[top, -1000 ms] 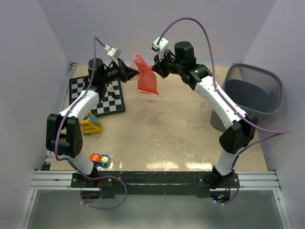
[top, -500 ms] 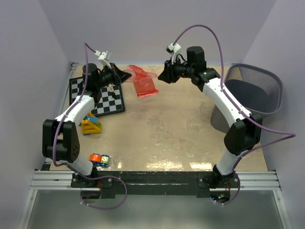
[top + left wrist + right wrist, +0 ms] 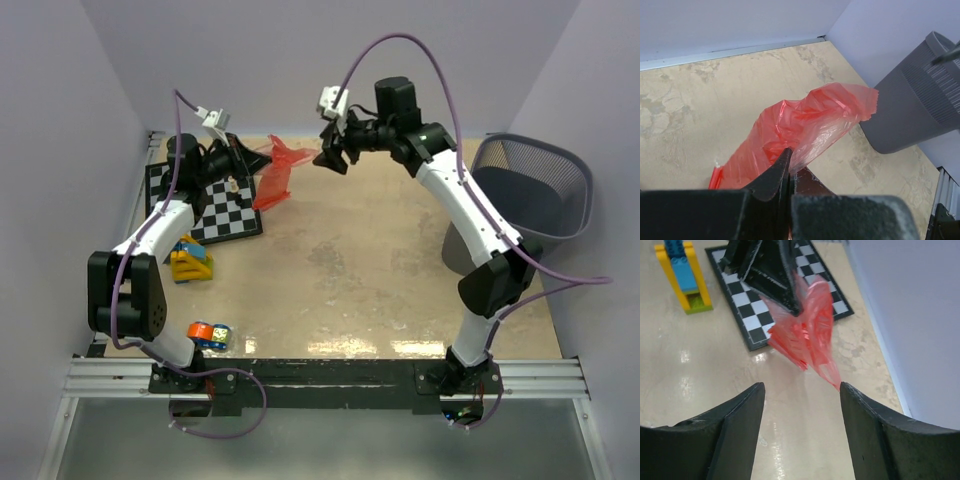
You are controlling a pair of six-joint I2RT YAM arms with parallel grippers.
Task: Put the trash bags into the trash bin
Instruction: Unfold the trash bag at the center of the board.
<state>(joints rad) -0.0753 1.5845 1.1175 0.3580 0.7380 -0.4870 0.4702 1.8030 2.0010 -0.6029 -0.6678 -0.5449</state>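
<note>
A limp translucent red trash bag [image 3: 274, 180] hangs above the table's far left. My left gripper [image 3: 256, 156] is shut on its upper edge. In the left wrist view the film [image 3: 805, 122] bulges out past the closed left gripper [image 3: 788, 159]. My right gripper [image 3: 326, 160] stands open just right of the bag, nothing between its fingers. From the right wrist, the bag [image 3: 807, 332] dangles ahead of the right gripper [image 3: 801, 386], its lowest corner reaching the right finger's tip. The dark grey mesh trash bin [image 3: 585, 215] stands at the table's right edge, also visible from the left wrist [image 3: 910, 115].
A black-and-white chessboard [image 3: 228, 212] lies under the left arm. A yellow and blue block toy [image 3: 190, 262] sits in front of it. A small toy car [image 3: 208, 335] is near the left base. Walls close in the back and both sides.
The right gripper has opened and let go of the bag. The bag now hangs from the left gripper alone and has swung left and lower, towards the chessboard.
</note>
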